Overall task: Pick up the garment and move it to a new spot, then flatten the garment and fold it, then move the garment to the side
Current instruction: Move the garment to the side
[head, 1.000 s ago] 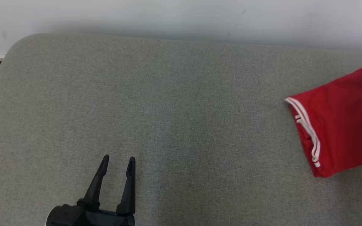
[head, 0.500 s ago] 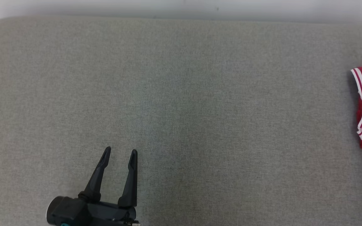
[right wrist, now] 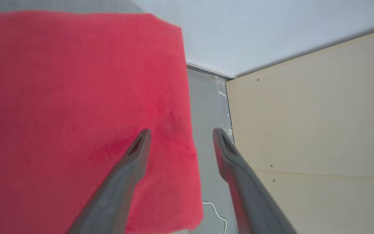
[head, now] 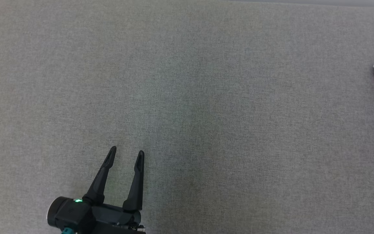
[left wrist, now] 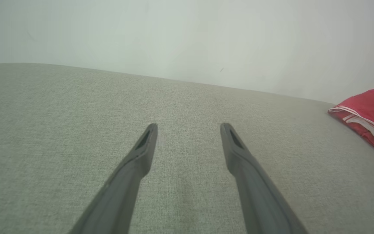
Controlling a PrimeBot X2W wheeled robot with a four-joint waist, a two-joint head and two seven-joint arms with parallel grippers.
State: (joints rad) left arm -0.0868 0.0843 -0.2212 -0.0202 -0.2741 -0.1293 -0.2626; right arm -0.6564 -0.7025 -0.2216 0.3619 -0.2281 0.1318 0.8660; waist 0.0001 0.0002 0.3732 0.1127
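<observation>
At seven o'clock in the head view, the left gripper (head: 127, 150) hovers over the bare grey cushion (head: 206, 97), its two fingers spread wide with nothing between them. The right gripper (right wrist: 182, 130) stands over the outer edge of the red garment (right wrist: 76, 113). Its fingers are likewise well apart in its wrist view, one across the red cloth and the other against the floor (right wrist: 208, 107) beyond, with nothing pinched. Seen from the head, the red garment, trimmed in white stripes, lies at three o'clock on the cushion's right margin, well apart from the left gripper. Its edges look straight and compact, so I judge the moving, flattening and folding done and the set-aside placement all but complete. What seems left is drawing the right arm clear.
</observation>
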